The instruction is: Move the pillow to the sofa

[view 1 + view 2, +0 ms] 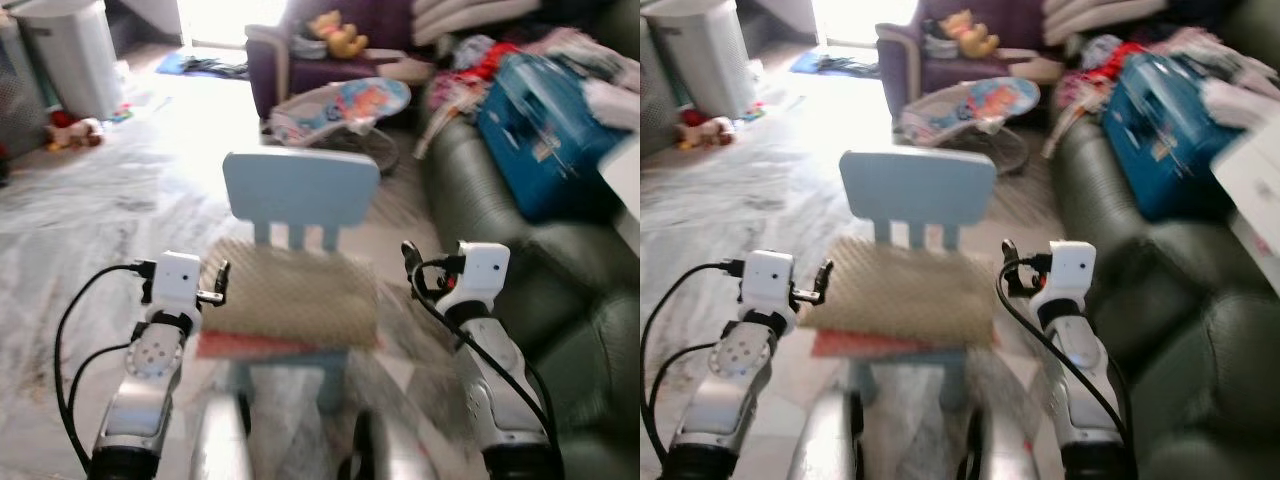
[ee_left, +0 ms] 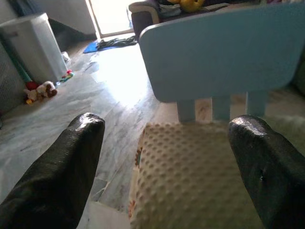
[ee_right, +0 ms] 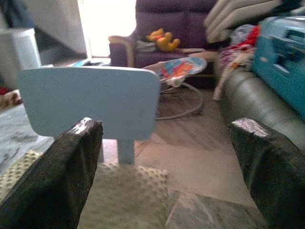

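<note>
A beige, dimpled pillow (image 1: 290, 292) lies flat on the seat of a small pale-blue child's chair (image 1: 300, 190), over a reddish layer (image 1: 262, 346) that shows along the seat's front edge. The robot's left tool (image 2: 167, 157) hovers at the pillow's left edge, its two black fingers (image 2: 64, 167) spread wide and released, grasping nothing. The right tool (image 3: 164, 167) hangs just off the chair's right side, fingers likewise parted and empty, with the pillow's corner between them in the right wrist view. To the right of the chair runs a dark green sofa (image 1: 520, 290) carrying a blue case (image 1: 545, 125) and heaped clothes (image 1: 480, 60). Beyond the chair sit a baby bouncer (image 1: 345, 110) and a purple armchair (image 1: 300, 60) holding a yellow soft toy (image 1: 338, 35). A white bin (image 1: 70, 55) stands far left of the chair on the marbled floor (image 1: 100, 220).
</note>
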